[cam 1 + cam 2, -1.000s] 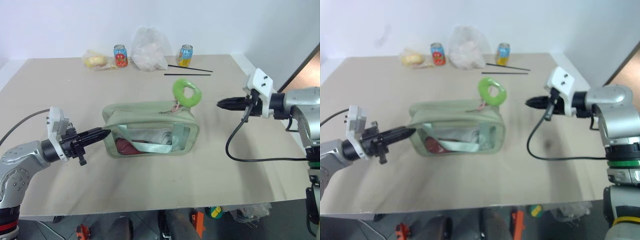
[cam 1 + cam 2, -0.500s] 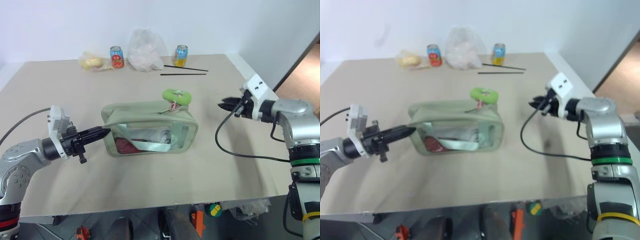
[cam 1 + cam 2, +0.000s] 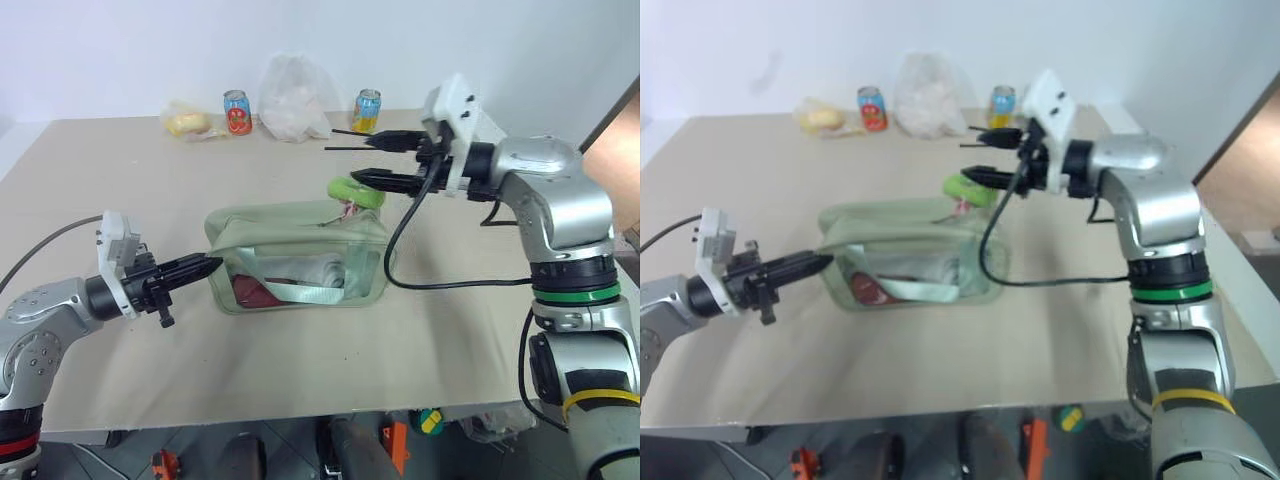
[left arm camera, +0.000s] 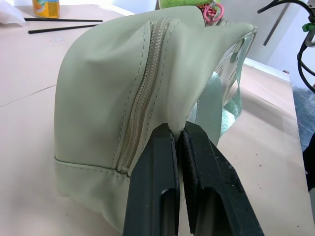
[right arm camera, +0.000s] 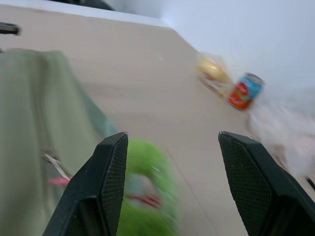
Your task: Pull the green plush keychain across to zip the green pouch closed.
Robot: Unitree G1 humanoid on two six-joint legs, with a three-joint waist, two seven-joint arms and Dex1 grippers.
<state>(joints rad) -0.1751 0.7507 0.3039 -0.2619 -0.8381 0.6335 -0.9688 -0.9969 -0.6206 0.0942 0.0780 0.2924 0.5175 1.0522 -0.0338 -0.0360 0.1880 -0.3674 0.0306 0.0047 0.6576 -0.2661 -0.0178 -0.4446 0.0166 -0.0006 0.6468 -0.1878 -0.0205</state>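
The green plush keychain (image 3: pixel 357 192) lies flopped on the right end of the green pouch (image 3: pixel 298 258), which sits mid-counter (image 3: pixel 300 370), and the right gripper (image 3: pixel 368 156) hovers just above it, jaws spread wide and empty. Risk now: they close on loose fuzz or miss the ring. The left gripper (image 3: pixel 204 266) has its jaws shut on the pouch's left end (image 4: pixel 162 118), and a thin pinch of fabric could slip once the pull comes.

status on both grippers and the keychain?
Left gripper shut on pale green fabric pouch. Right gripper open, above lime plush ring keychain. Nothing between.
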